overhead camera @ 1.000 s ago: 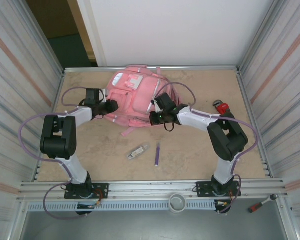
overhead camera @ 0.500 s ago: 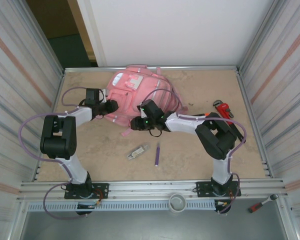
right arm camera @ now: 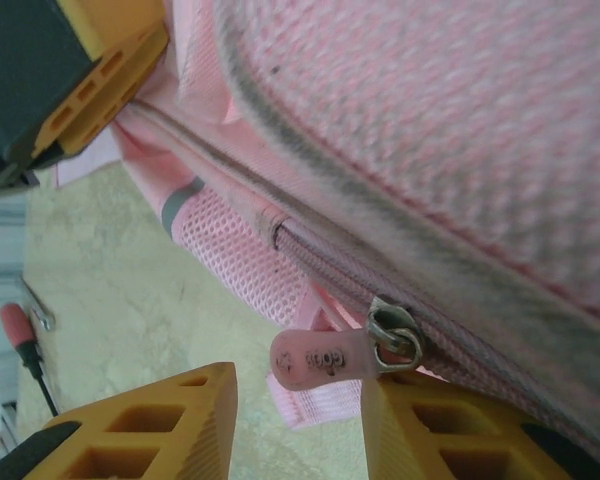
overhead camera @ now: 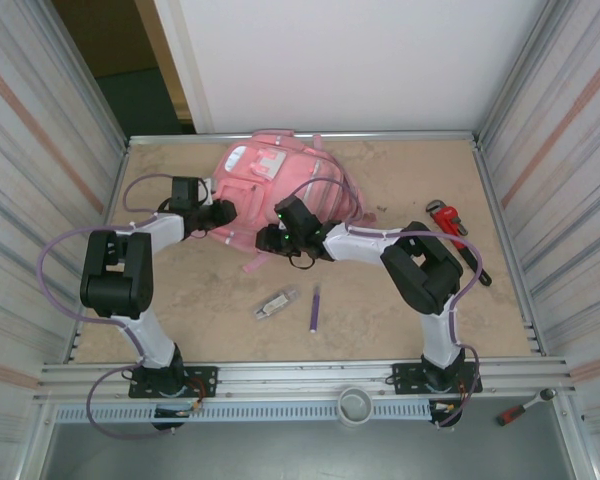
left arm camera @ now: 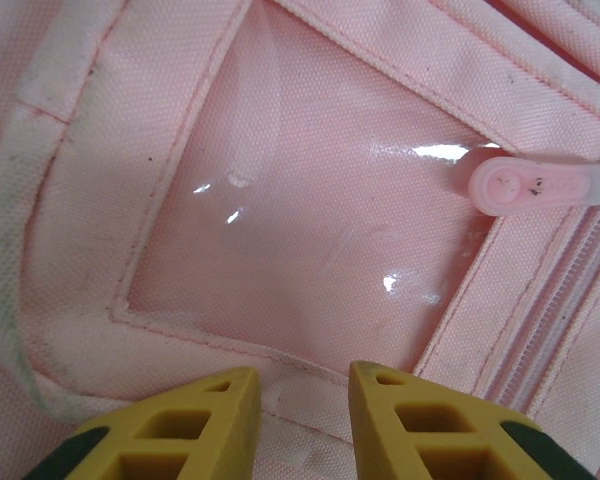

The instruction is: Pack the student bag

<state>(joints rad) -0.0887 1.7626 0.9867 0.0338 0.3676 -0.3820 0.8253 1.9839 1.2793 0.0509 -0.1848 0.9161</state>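
1. Top external view: the student bag [overhead camera: 265,180] lies flat on the table [overhead camera: 410,170], directly ahead of both end effectors, with its pale front patches on the side far from them
2. The left end effector [overhead camera: 226,212] meets the bag's left flank. The right end effector [overhead camera: 267,241] sits at the bag's near edge, close to the left one, with the bag's near left corner between the two
3. Left wrist view: the left end effector [left arm camera: 302,385] has its yellow fingers [left arm camera: 195,425] a narrow gap apart, and pink bag fabric fills that gap; I cannot tell whether a fold is pinched
4. Just beyond its tips lies a glossy clear window pocket [left arm camera: 300,220]. Further ahead and to the right is a round-ended pink zip pull [left arm camera: 525,187], at the end of a zip
5. Right wrist view: the right end effector [right arm camera: 295,400] is open and clamps nothing. A pink pull tab [right arm camera: 315,362] on a metal slider [right arm camera: 395,335] hangs just beyond the gap between its fingers [right arm camera: 145,425], closer to the right-hand one
6. From the slider the zip runs away up and to the left, with pink mesh [right arm camera: 230,250] beside it
7. Behind the right end effector, toward the arm bases, a purple pen [overhead camera: 314,308] and a small pale object [overhead camera: 276,303] lie on bare table, apart from the bag. Well off to its right lies a red-headed pipe wrench [overhead camera: 442,213]
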